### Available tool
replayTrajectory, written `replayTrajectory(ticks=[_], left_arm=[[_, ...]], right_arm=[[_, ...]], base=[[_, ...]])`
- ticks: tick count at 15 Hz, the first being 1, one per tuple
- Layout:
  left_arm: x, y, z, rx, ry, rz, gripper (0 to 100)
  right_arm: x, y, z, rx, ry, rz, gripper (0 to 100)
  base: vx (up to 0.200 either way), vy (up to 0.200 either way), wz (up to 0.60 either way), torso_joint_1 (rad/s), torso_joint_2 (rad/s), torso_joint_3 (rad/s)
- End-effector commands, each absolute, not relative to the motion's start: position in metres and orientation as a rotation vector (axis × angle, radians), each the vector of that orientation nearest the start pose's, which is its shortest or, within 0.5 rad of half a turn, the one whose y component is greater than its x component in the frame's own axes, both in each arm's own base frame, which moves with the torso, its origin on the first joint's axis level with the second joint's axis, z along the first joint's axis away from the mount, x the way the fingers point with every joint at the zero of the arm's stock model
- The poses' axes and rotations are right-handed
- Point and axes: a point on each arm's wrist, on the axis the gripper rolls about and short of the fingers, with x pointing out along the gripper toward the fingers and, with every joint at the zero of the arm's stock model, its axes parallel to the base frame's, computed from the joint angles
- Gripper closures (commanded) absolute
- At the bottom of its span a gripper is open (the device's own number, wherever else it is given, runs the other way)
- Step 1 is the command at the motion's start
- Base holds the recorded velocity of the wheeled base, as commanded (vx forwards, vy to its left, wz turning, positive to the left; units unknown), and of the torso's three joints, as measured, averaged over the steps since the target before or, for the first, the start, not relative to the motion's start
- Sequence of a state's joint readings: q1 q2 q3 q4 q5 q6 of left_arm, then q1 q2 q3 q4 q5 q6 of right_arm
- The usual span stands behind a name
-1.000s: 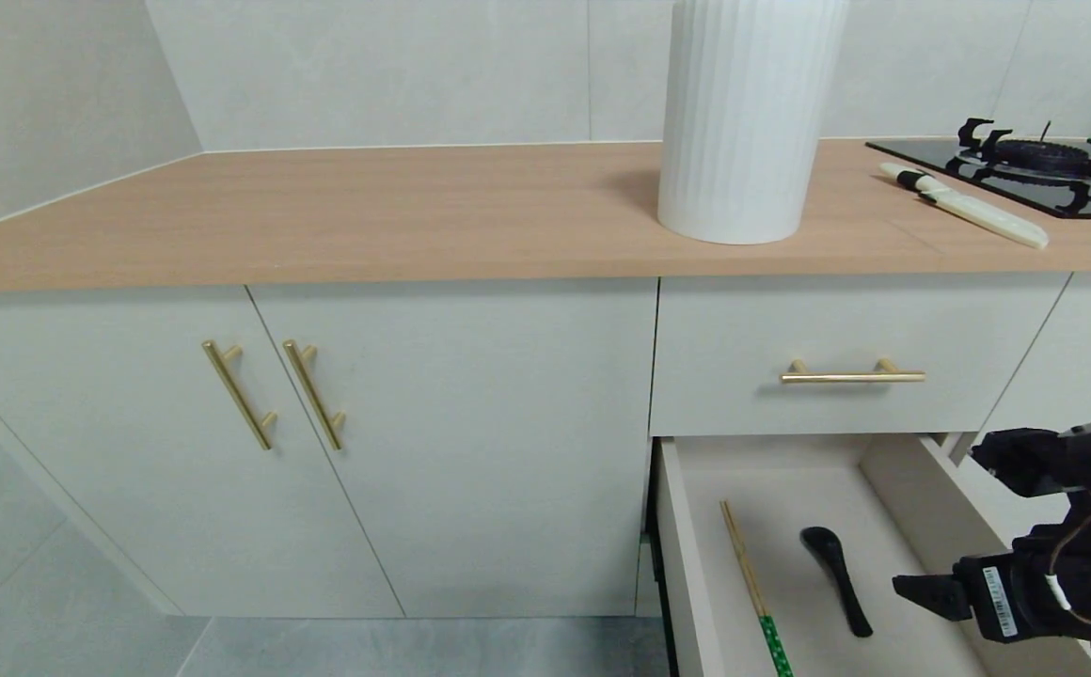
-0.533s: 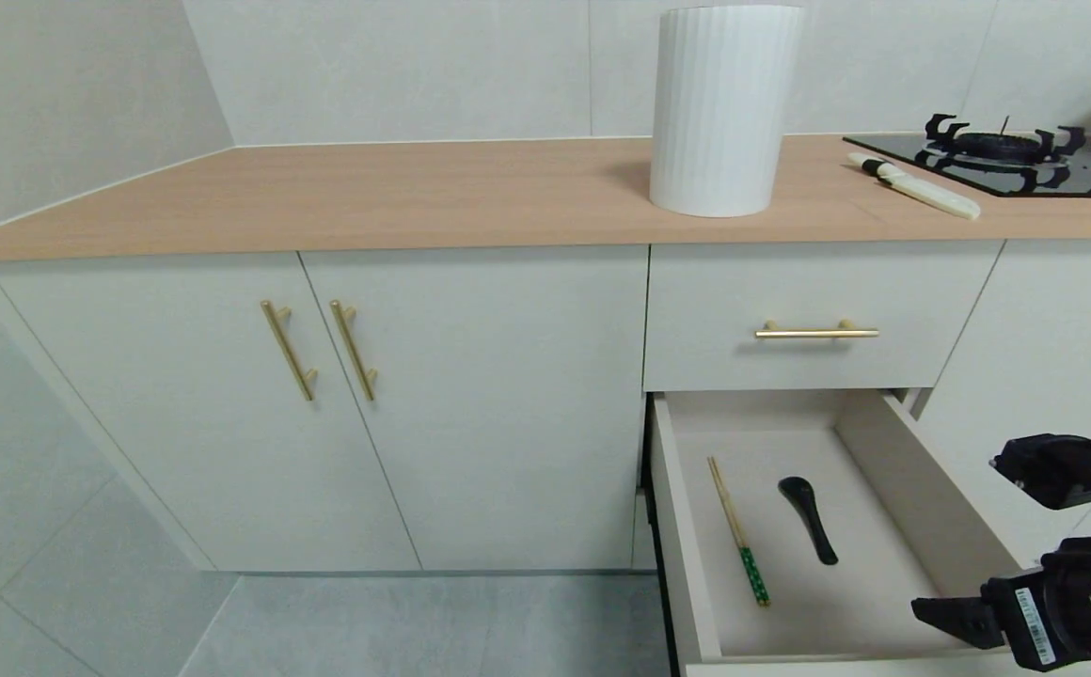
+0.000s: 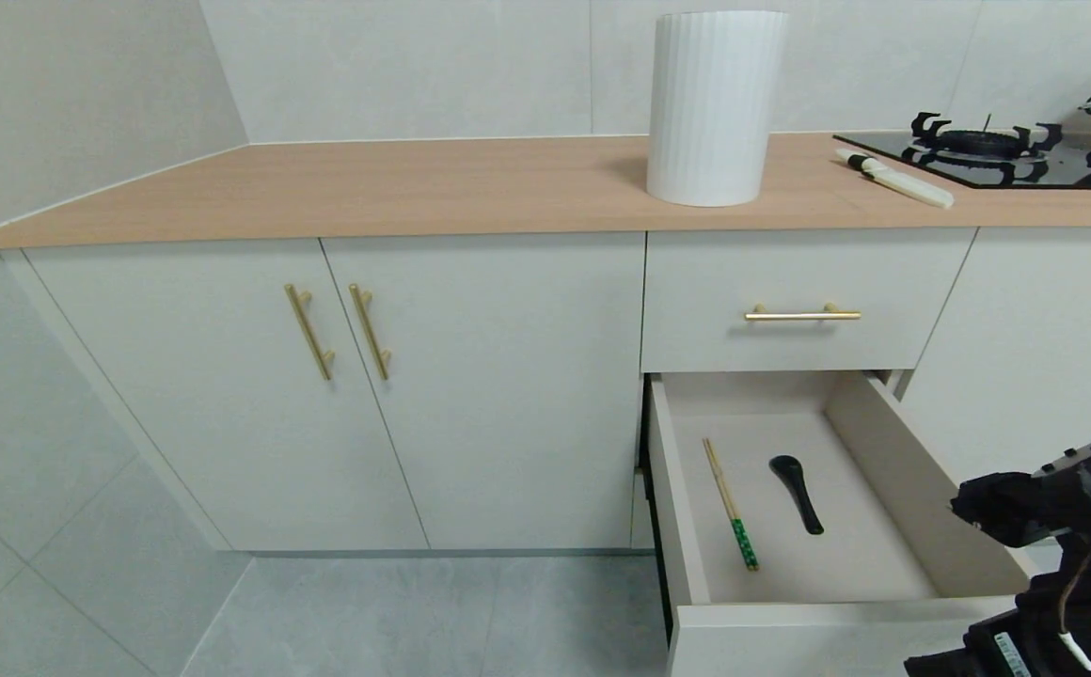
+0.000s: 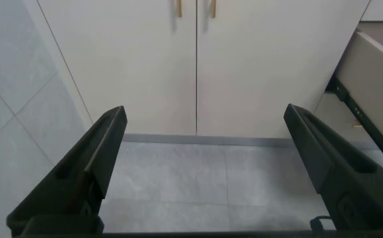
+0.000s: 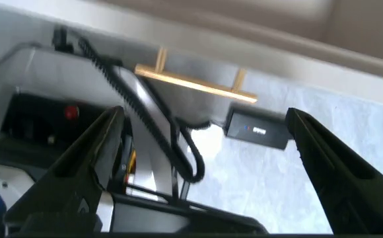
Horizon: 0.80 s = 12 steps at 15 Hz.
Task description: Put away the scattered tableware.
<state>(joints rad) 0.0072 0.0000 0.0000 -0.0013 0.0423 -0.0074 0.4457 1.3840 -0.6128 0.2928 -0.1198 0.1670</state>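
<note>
A pale wooden countertop (image 3: 414,188) runs along grey-tiled walls, over cream cabinet doors (image 3: 498,395) with brass handles and a grey tiled floor (image 3: 367,621); on it stands a white ribbed canister (image 3: 713,103), and to the canister's right a cream-bladed knife (image 3: 893,179) lies just short of the black gas hob (image 3: 988,155); all of this sits well above and beyond the right pincer (image 5: 205,122). Under a closed upper drawer (image 3: 790,282), the open drawer (image 3: 922,470) stands pulled out; the right arm hangs low at its front right corner, fingers spread wide and holding nothing, and in the wrist view a brass bar handle (image 5: 195,79) shows beyond the gap between them. Inside the drawer, up and to the left of that pincer, lie the chopsticks (image 3: 730,503) and the black spoon (image 3: 796,492), side by side and apart, the spoon the nearer of the two. The left pincer (image 4: 205,116) is also wide and empty, held low and facing the cabinet doors across the floor tiles, with the drawer's side off to its right. Since a second ago the whole head view has drawn back and up, so the drawer's front panel and more floor now show; chopsticks and spoon lie as they did; against the drawer, the right pincer has slipped from beside the side wall to the front corner.
</note>
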Motion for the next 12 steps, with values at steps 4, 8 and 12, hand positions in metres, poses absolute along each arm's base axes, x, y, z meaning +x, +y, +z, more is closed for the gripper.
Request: replayTrajectory(ticks=[4,8,12], left_arm=[[-0.023,0.001,0.076,-0.008,-0.002,0.051,0],[-0.023,0.001,0.076,-0.008,-0.002,0.051,0],[-0.023,0.001,0.076,-0.008,-0.003,0.051,0]], right_arm=[[0.17,0.082,0.117,-0.143,1.152,0.172,0],[0.184,0.089,0.111,-0.066,1.109,0.134,0],[0.195,0.093,0.108,-0.036,1.045,0.084,0]], base=[[0.0,0.0,0.0,0.0,0.0,0.0],[0.0,0.0,0.0,0.0,0.0,0.0],[0.0,0.0,0.0,0.0,0.0,0.0]])
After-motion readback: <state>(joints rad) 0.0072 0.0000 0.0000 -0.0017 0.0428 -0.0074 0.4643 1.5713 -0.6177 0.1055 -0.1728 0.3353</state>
